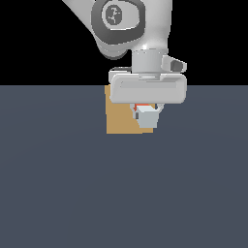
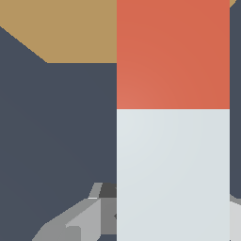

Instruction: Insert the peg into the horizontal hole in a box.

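My gripper (image 1: 147, 115) is shut on the peg (image 1: 147, 118), which points away from the exterior camera, so I see mostly its pale grey-white end with a sliver of red-orange above it. The peg sits in front of the tan box (image 1: 121, 118), over its side at the exterior view's right. In the wrist view the peg (image 2: 172, 141) fills much of the picture, its red-orange part (image 2: 172, 54) reaching toward the box (image 2: 61, 28). A finger (image 2: 80, 221) shows on each side of the pale part, the right one only at the picture's edge. The hole is hidden behind the peg and gripper.
The dark blue-grey floor (image 1: 121, 193) spreads all around the box. The arm's white wrist and hand (image 1: 147, 87) hang above the box and cover its upper edge.
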{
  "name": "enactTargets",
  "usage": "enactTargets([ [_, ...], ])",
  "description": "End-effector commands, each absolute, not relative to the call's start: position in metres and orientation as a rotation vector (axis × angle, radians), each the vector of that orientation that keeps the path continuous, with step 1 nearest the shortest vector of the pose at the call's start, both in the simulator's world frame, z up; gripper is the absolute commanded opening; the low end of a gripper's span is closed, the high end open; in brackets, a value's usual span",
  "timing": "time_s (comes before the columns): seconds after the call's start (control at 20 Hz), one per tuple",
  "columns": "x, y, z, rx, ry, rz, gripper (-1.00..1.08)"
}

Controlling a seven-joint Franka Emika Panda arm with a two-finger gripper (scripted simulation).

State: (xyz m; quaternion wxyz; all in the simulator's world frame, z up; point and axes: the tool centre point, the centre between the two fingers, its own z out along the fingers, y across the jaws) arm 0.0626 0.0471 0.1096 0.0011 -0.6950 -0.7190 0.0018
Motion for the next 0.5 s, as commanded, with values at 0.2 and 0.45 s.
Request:
enactTargets([
  [0.2, 0.062, 0.102, 0.113, -2.181, -2.263, -0.002, -1.00],
  [0.45, 0.061, 0.127, 0.114, -2.182, -2.263, -0.004, -1.00],
])
